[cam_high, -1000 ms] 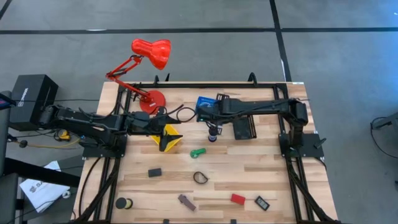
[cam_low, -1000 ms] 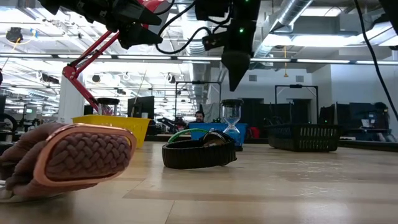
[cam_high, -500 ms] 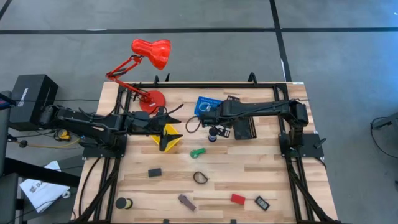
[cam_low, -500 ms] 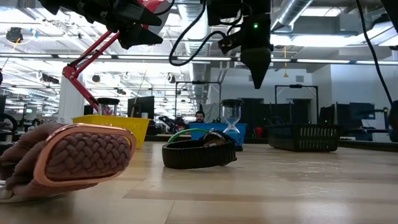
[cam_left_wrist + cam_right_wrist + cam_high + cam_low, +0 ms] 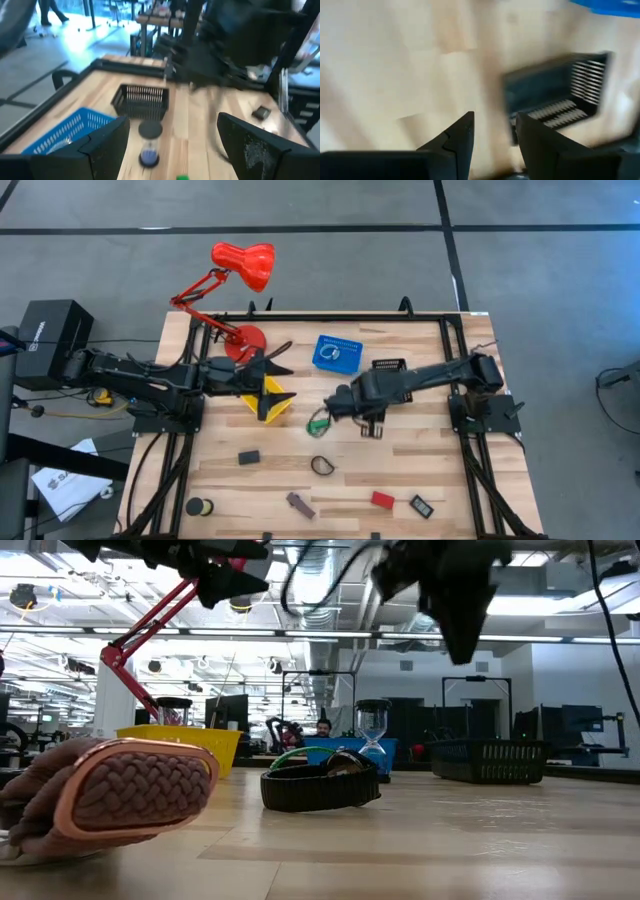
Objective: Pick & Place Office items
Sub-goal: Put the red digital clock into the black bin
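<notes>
Right arm swinging toward the front of the table

The table (image 5: 430,470) is carrying most of the office items loose along its near half. The right arm is leaving the back of the table, where it was hanging by the blue basket (image 5: 337,352) a second ago, and is now reaching across the middle. The right gripper (image 5: 328,408) is moving well above the table, to the right of the green piece (image 5: 318,423), its fingers parted only a little and holding nothing. I am judging this as the start of a new pick, with the grasp not yet made.

The left gripper (image 5: 283,380) is waiting over the yellow basket (image 5: 270,402), spread wide and empty, unchanged. The lamp (image 5: 240,265) is leaning in behind it. The black basket (image 5: 385,365) is showing partly under the right arm, and an hourglass (image 5: 148,145) is standing to the left of it.

Nothing is blocking the green piece. The loop (image 5: 321,466), black block (image 5: 248,457), roll (image 5: 200,506), bar (image 5: 299,504) and red block (image 5: 382,499) are lying well apart, nearer the front edge
</notes>
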Robot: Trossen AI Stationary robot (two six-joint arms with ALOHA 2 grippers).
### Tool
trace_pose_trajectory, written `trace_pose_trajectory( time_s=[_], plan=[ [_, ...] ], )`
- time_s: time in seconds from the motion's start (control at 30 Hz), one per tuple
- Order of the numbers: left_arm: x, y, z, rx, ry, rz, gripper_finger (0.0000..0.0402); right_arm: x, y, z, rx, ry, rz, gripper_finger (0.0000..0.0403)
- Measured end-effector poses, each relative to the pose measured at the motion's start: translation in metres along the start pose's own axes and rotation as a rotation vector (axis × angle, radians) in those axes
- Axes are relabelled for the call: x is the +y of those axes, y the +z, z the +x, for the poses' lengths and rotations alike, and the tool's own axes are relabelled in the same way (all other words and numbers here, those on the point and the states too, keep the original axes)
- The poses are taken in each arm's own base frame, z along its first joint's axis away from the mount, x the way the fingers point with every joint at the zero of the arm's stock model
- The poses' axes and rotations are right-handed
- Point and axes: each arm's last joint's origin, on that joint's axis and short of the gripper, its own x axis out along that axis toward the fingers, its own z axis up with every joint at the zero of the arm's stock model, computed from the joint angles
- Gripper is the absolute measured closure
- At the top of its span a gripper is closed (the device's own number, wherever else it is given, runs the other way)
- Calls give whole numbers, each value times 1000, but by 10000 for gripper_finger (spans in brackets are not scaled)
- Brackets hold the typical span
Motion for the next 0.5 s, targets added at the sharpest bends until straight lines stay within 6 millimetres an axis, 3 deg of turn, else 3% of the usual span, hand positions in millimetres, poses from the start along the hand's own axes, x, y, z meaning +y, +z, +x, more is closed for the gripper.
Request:
trace_pose_trajectory(
  time_s=[0.27, 0.5],
  plan=[
    [0, 3, 0, -31, -4, -6, 105, 56, -39, -32, -111, 93, -37, 267],
    [-1, 4, 0, -36, -8, -8, 105, 86, -83, -67, -324, 224, -93, 267]
  ],
)
